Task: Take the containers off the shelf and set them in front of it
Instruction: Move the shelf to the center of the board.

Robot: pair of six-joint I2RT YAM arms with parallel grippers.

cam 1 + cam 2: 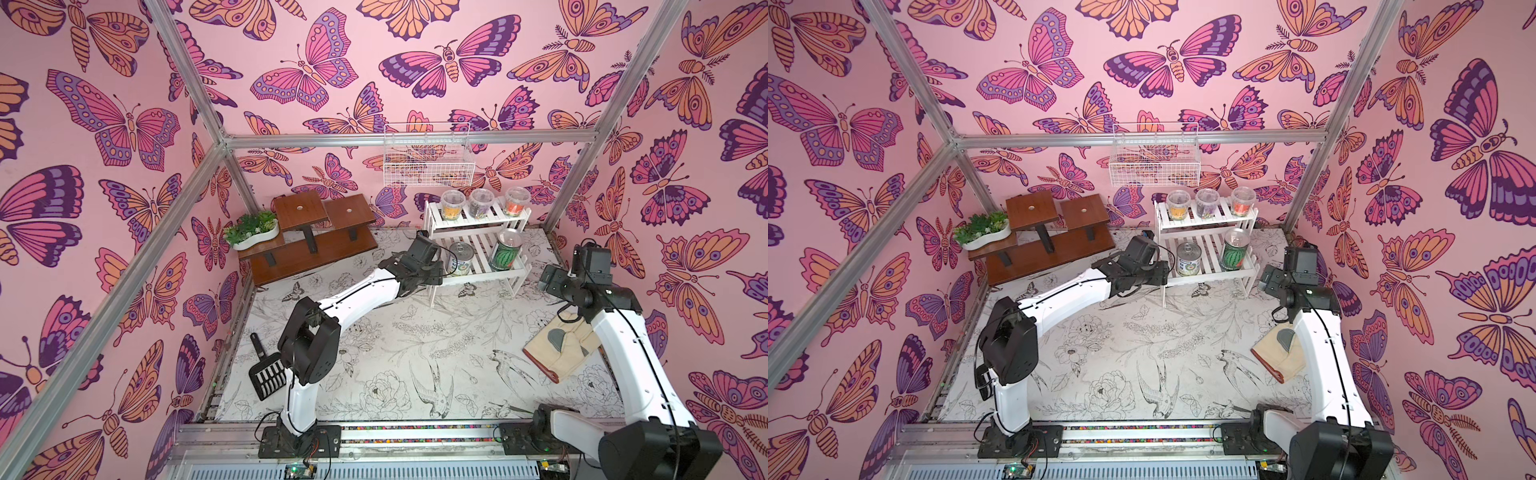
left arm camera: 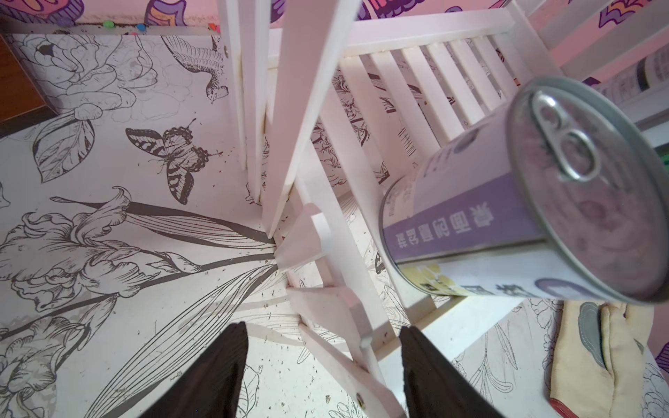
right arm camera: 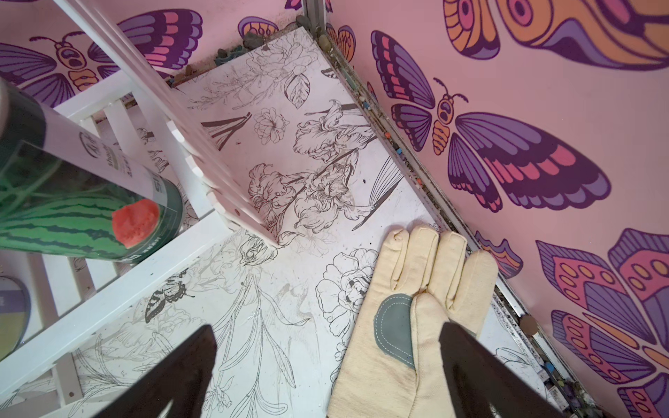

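The white slatted shelf (image 1: 432, 216) (image 1: 1163, 216) stands at the back. Three clear lidded cups sit on its top tier: yellow-orange (image 1: 451, 204), dark (image 1: 481, 203), red-orange (image 1: 516, 201). On the lower tier stand a white-labelled can (image 1: 459, 259) (image 2: 488, 202) and a watermelon-patterned can (image 1: 505, 249) (image 3: 72, 217). My left gripper (image 1: 438, 275) (image 2: 324, 327) is at the lower tier's left end, beside the white can. Its jaws are apart and straddle the shelf's end leg (image 2: 347, 318) without gripping it. My right gripper (image 1: 548, 280) (image 3: 327, 327) hangs open to the right of the shelf and holds nothing.
A cream work glove (image 1: 561, 345) (image 3: 416, 289) lies on the floor under the right arm. A brown stepped stand (image 1: 307, 232) with a white planter (image 1: 253, 230) fills the back left. A white wire basket (image 1: 428, 160) hangs above the shelf. A black scoop (image 1: 266, 370) lies front left.
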